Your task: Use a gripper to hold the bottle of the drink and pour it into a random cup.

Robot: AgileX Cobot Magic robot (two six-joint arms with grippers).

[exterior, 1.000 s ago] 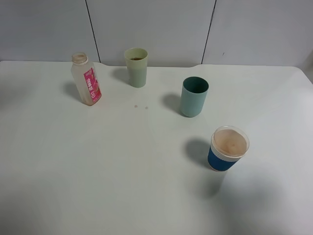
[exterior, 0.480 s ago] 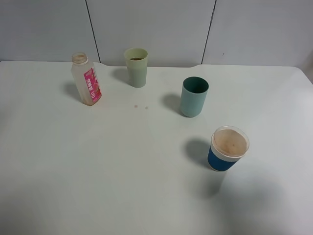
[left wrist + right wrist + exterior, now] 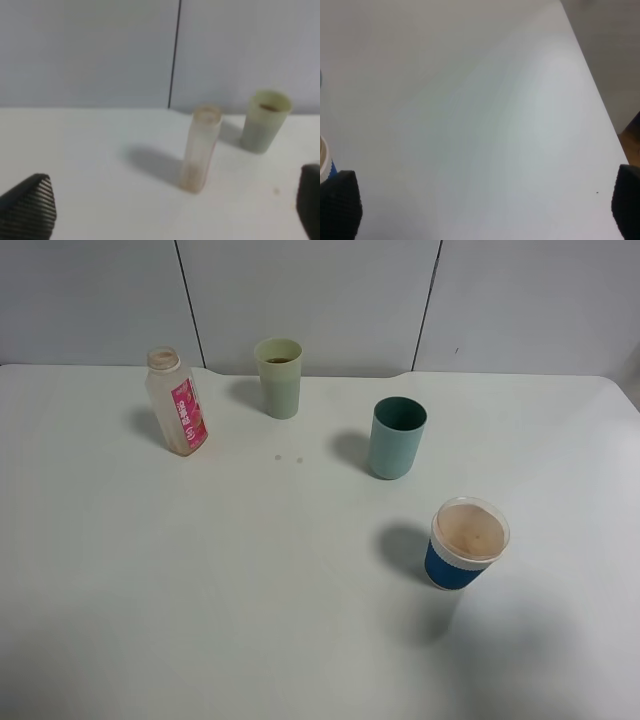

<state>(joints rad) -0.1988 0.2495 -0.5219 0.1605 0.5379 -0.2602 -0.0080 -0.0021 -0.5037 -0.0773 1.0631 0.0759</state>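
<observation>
My left gripper (image 3: 165,210) spread wide, holding nothing.
The bottle of the drink (image 3: 177,403) stands near the desk's (image 3: 250,580) far-left corner, long axis vertical, mouth up, leaning slightly.

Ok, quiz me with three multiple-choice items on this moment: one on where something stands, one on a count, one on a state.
1. What stands nearest the bottle of the drink?
A. the pale green cup
B. the teal cup
C. the blue-and-white paper cup

2. How many cups are on the table?
A. two
B. three
C. four

3. How is the left gripper?
A. shut on the bottle
B. open, holding nothing
C. shut on a cup

Answers:
1. A: the pale green cup stands beside the bottle at the back, while the teal cup and the paper cup are farther off.
2. B: those three are the only cups.
3. B: in the left wrist view its fingertips sit wide apart, with the bottle standing free beyond them.
</observation>
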